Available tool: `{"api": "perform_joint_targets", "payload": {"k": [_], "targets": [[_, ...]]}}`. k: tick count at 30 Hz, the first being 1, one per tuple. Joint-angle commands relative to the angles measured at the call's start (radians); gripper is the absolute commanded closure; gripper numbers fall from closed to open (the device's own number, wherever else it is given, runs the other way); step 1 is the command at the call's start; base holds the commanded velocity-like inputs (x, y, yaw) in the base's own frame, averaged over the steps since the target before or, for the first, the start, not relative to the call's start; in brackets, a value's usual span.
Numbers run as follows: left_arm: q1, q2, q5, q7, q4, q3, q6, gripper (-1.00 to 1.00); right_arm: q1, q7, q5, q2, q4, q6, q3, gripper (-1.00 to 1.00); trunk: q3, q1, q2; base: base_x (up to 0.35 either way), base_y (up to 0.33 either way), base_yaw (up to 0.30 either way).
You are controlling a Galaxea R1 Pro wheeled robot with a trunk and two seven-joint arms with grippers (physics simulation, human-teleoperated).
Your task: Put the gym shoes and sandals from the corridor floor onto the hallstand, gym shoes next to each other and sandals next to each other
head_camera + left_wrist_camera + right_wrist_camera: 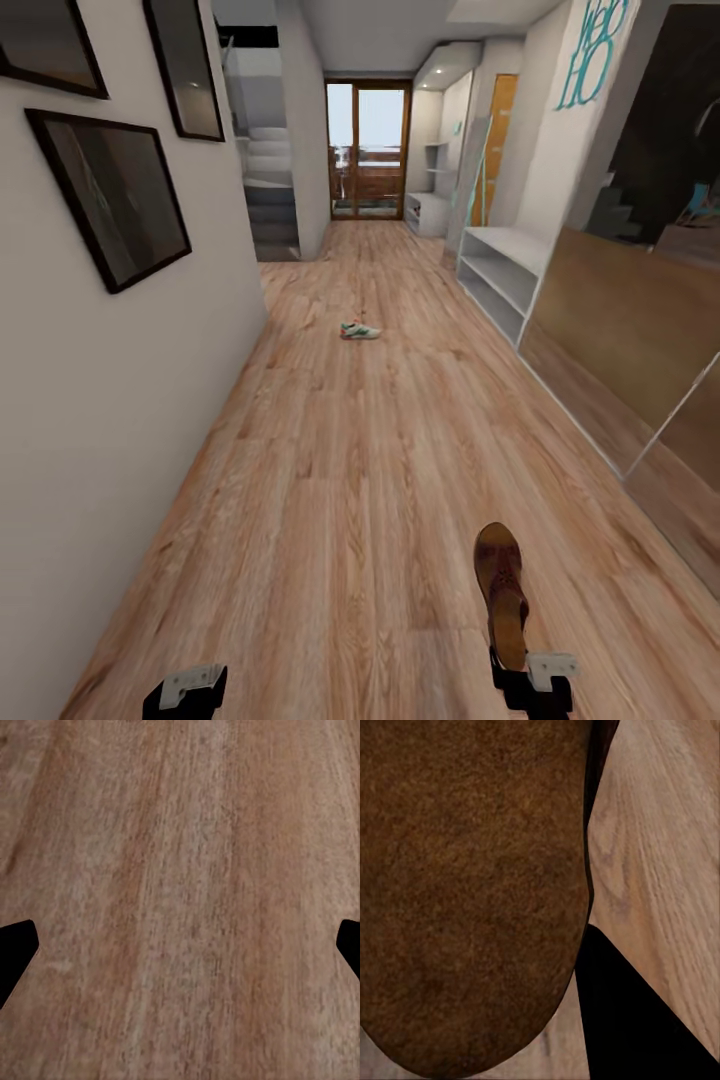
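One gym shoe [360,330], white with green and red accents, lies alone mid-corridor on the wood-plank corridor floor [330,480]. A dark brown sandal [501,592] sticks out forward from my right gripper [522,668], which is shut on its near end. In the right wrist view the sandal [472,892] looms close, with one black finger [637,1020] beside it. My left gripper [186,690] hangs low over bare floor, its fingers wide apart and empty [180,952]. The hallstand [428,212], with its wall shelves, stands far down the corridor on the right. The other shoe and sandal are out of view.
A low light two-tier bench [500,268] lines the right wall, followed by a large mirrored panel [640,340]. The left wall [100,380] carries framed pictures. Stairs [268,200] rise at the far left and a glazed door [368,150] closes the corridor's end.
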Motion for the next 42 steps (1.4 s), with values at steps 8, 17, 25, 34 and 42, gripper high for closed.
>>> {"api": "perform_joint_targets", "payload": {"k": [8,17,25,34,42], "targets": [[-0.001,0.000,-0.004,-0.008,0.001,0.009,-0.003,-1.00,0.000,0.001,0.004,0.000,0.000,-0.003,-0.006,1.00,-0.001,0.000,0.000,0.336,-0.002,0.044],[-0.001,-0.001,-0.005,-0.008,0.001,0.008,-0.003,-1.00,0.000,0.002,0.004,0.000,0.083,-0.001,-0.006,1.00,-0.001,0.000,0.000,0.336,-0.002,0.002],[-0.001,-0.001,-0.006,-0.008,0.002,0.007,-0.004,-1.00,0.000,0.001,0.003,0.001,0.127,0.000,-0.006,1.00,-0.001,0.000,0.000,0.336,-0.090,0.000],[-0.001,-0.001,-0.005,-0.008,0.000,0.008,-0.004,-1.00,0.000,0.002,0.003,0.001,0.157,0.001,-0.006,1.00,-0.001,0.000,0.000,0.333,-0.141,0.000],[0.000,-0.001,-0.004,-0.008,0.000,0.009,-0.004,-1.00,0.000,0.002,0.003,0.002,0.161,0.002,-0.006,1.00,-0.001,0.000,0.000,0.333,-0.072,0.000]]}}
